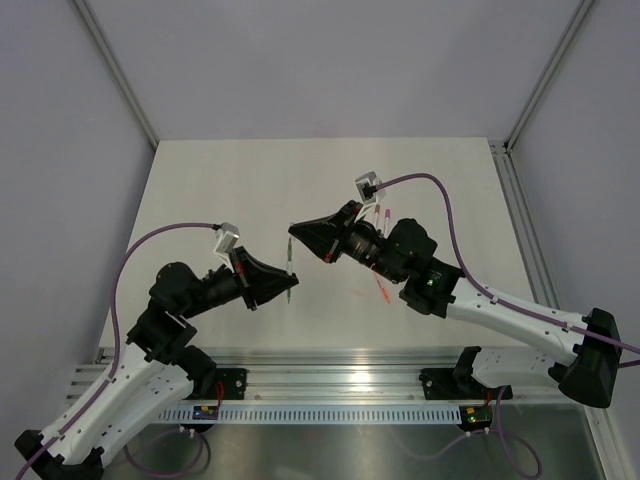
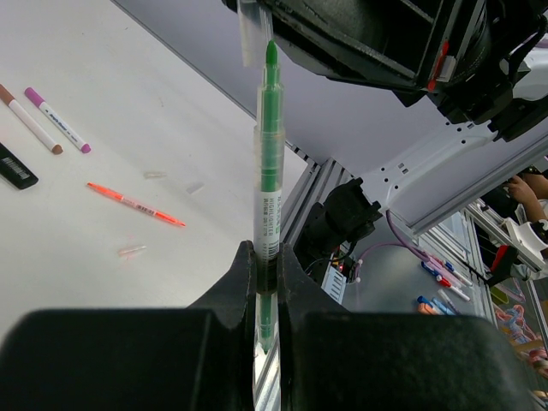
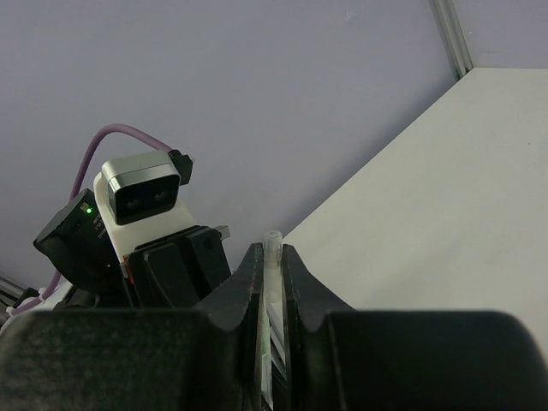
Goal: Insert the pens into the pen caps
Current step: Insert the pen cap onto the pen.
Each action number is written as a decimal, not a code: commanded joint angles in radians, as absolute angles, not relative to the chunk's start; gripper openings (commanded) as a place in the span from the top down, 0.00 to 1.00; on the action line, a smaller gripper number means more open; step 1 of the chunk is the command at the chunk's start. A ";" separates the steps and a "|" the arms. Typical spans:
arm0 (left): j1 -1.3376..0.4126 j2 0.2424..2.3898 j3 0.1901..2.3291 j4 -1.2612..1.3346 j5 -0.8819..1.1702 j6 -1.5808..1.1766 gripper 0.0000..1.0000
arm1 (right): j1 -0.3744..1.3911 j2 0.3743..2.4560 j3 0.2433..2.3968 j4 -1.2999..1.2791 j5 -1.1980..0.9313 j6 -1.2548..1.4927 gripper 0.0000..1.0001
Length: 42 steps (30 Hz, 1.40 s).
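Centring the green pen [image 2: 270,163], gripped by the left tool [image 2: 267,257], on the clear cap [image 3: 272,238] gripped by the right tool [image 3: 271,257] should avoid jamming.

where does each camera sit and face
top external: above and behind, looking down; table, both arms show.
left wrist: behind the left gripper, looking along its green pen at the right arm.
right wrist: behind the right gripper and its clear cap, facing the left wrist camera.
shared: top, left wrist show the green pen.
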<state>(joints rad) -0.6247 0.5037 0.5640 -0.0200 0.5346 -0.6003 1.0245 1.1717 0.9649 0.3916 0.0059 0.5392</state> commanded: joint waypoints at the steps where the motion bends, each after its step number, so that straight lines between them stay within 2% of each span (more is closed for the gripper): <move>1: -0.624 0.508 0.577 0.011 0.541 -0.594 1.00 | 1.020 1.160 1.000 0.442 -0.005 0.541 1.00; 42: -0.624 0.503 0.580 0.009 0.534 -0.588 1.00 | 1.022 1.180 1.012 0.423 0.005 0.512 1.00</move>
